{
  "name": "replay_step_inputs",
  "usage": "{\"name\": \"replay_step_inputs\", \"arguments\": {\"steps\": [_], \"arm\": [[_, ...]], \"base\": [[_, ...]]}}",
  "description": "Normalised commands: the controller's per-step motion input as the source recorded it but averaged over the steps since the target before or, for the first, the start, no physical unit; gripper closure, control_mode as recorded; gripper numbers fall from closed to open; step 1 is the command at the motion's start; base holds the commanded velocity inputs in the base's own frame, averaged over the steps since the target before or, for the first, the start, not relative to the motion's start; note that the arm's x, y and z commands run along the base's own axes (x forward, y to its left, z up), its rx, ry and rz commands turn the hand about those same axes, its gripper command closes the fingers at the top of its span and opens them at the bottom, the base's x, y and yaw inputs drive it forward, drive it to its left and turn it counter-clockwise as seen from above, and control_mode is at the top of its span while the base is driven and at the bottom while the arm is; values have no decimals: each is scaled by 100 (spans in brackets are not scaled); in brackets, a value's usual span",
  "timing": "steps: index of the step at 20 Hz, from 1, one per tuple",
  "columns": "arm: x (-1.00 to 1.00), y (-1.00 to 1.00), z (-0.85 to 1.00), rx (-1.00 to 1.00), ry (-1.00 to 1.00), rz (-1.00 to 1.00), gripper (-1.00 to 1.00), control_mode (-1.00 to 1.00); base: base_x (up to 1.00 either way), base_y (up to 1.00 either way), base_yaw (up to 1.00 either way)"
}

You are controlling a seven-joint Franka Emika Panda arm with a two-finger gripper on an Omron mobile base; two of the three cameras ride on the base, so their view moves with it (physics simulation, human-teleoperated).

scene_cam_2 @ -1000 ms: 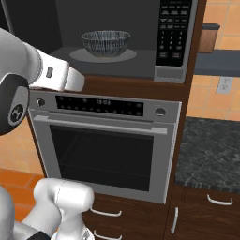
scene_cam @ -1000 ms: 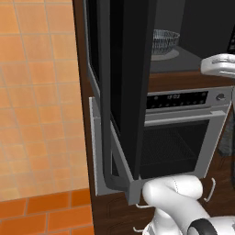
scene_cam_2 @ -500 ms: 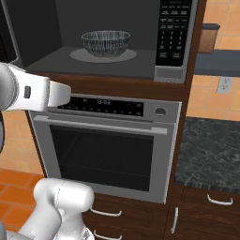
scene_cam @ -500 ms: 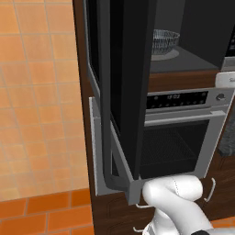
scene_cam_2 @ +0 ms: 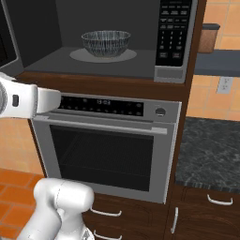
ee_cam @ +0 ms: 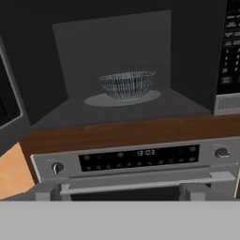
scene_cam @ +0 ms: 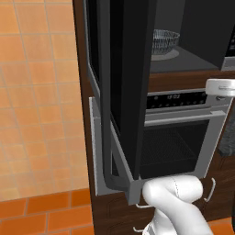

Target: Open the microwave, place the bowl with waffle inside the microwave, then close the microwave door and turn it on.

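The microwave (scene_cam_2: 174,70) stands open above the oven, its grey cavity (ee_cam: 112,51) exposed. Inside, the bowl (scene_cam_2: 106,43) (ee_cam: 127,85) (scene_cam: 164,40), dark blue with fine white streaks, rests on the round pale turntable plate (scene_cam_2: 77,55). I cannot make out the waffle in it. The microwave door (scene_cam: 124,82) (ee_cam: 7,101) is swung wide out to the left. My gripper (ee_cam: 119,192) is open and empty, back in front of the oven's control strip, well clear of the bowl. A white arm link (scene_cam_2: 28,101) (scene_cam: 220,87) crosses at oven-panel height.
The silver oven (scene_cam_2: 108,150) with display and knobs sits directly under the microwave. The microwave keypad (scene_cam_2: 171,33) is on the right of the cavity. A dark stone counter (scene_cam_2: 211,150) with drawers lies to the right, an orange tiled wall (scene_cam: 41,92) to the left.
The arm has drawn back out of the cavity and dropped from microwave height to the oven's control strip. The bowl stays on the turntable and the door stays open.
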Motion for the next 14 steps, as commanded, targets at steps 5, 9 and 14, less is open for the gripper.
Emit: {"name": "replay_step_inputs", "arguments": {"steps": [5,9,14], "arm": [[-17,6,0,0,-6,0,-100,-100],[-52,1,0,0,-12,3,-100,-100],[-39,1,0,0,-10,1,-100,-100]], "base": [[0,0,0],[0,0,0],[0,0,0]]}}
